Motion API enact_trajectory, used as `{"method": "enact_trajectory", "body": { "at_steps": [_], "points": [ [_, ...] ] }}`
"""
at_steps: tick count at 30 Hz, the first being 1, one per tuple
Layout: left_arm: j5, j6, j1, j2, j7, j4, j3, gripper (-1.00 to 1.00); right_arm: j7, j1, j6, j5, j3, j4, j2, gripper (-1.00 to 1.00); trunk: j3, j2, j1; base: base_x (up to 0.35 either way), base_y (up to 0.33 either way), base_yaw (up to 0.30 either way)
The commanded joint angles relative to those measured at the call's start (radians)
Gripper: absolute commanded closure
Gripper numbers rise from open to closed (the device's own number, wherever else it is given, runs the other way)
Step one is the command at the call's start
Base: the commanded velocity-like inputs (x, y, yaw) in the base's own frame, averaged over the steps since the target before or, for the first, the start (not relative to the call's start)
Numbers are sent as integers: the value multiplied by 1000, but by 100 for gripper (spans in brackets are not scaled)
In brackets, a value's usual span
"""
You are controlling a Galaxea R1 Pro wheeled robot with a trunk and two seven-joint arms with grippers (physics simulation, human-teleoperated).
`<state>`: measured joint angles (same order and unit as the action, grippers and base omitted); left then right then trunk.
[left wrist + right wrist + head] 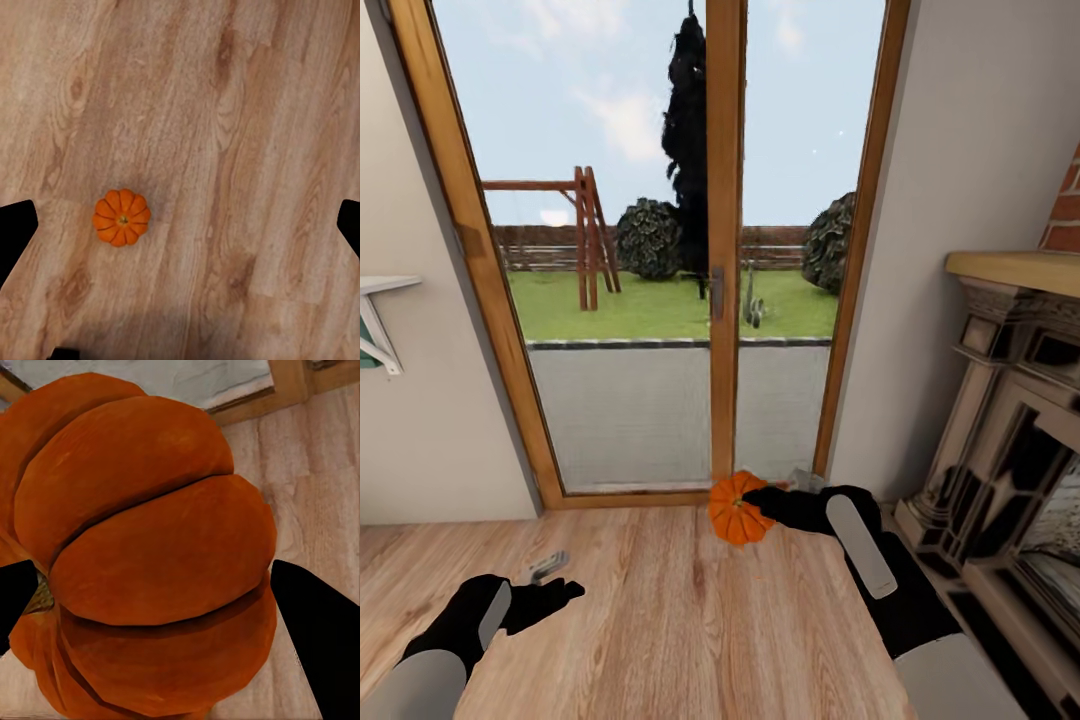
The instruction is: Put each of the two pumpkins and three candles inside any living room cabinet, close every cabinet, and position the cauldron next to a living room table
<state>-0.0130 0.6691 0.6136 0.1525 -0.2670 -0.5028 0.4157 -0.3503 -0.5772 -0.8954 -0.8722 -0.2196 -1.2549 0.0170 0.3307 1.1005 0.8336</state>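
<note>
Pumpkin (737, 507) — orange, ribbed — is pinched in the right gripper (760, 497), held above the wooden floor (660, 620) just in front of the glazed door (660, 250). In the right wrist view this pumpkin (150, 555) sits between the two dark fingertips (315, 637), one on each side against its ribs, with the floorboards and the door's wooden sill behind it.

A second pumpkin (121, 217) lies on the floor planks (225, 112) in the left wrist view, stem up, well apart from the left gripper's fingers (15, 232), which stand wide at either edge of that frame. The claw is spread and holds nothing.

In the head view the left gripper (550, 580) hangs low over the floor, at the robot's left. A fireplace (1000, 450) with a pale mantel stands at the right — brick above it. A white wall bracket (380, 320) shows at the left edge.
</note>
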Motion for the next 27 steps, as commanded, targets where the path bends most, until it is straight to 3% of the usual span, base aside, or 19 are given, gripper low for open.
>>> {"method": "enact_trajectory", "body": {
  "at_steps": [1, 6, 27],
  "points": [
    [0, 0, 0, -1, 0, 1, 0, -100, -6, 0, -5, 8, -22, -26, 0, 100, 3, 7, 4, 0, 0, 0],
    [1, 0, 0, -4, 1, 4, -1, -100, -6, 0, -10, 7, -64, -72, -1, 100, 19, 42, 23, 0, 0, 0],
    [4, 1, 0, -4, 0, 4, -2, -100, -2, 0, -3, 9, -66, -54, -1, 100, 85, 189, 104, 0, 0, 0]
  ]
}}
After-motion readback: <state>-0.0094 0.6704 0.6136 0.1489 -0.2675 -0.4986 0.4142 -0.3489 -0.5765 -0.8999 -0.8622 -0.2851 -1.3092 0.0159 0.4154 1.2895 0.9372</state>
